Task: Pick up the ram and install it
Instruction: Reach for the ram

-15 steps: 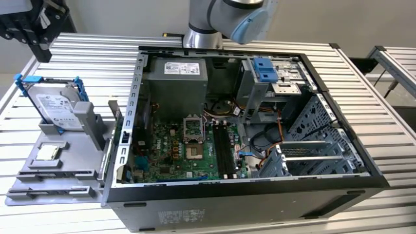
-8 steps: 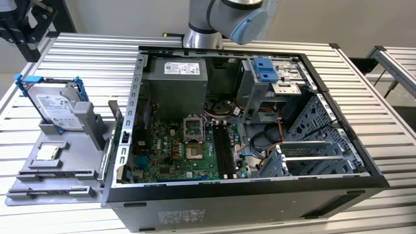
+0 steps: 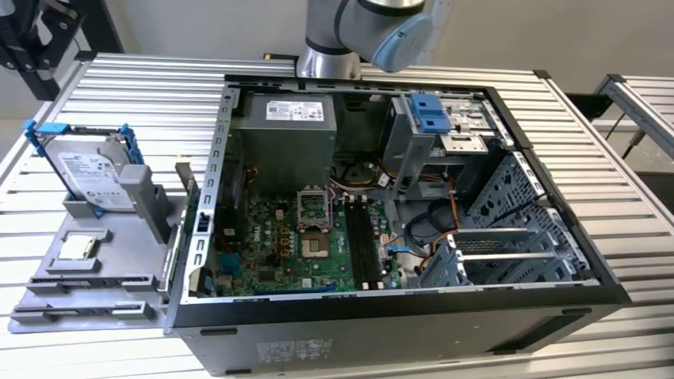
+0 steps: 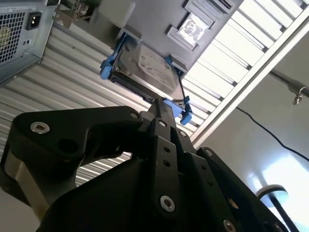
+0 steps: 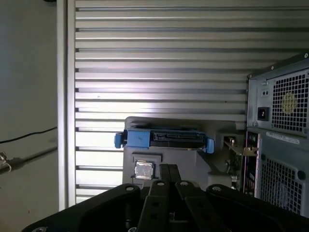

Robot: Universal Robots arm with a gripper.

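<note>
**A:** What takes up the most room?

**B:** A ribbed metal table; on it lies an open computer case, with the green motherboard flat inside; the arm rises at the far side of the case.

**A:** And next to the case?

**B:** A grey tray, just beside it on the exterior view's left; a silver hard drive in a blue frame stands upright in the tray; a small square silver chip lies near the drive.

**A:** The gripper?

**B:** In both wrist views the gripper hangs above the table, near the tray; its fingers are pressed together.

**A:** Where is the ram?

**B:** I cannot tell; the black slots on the motherboard are long dark strips, and whether a stick sits in one is too fine to make out.
</note>
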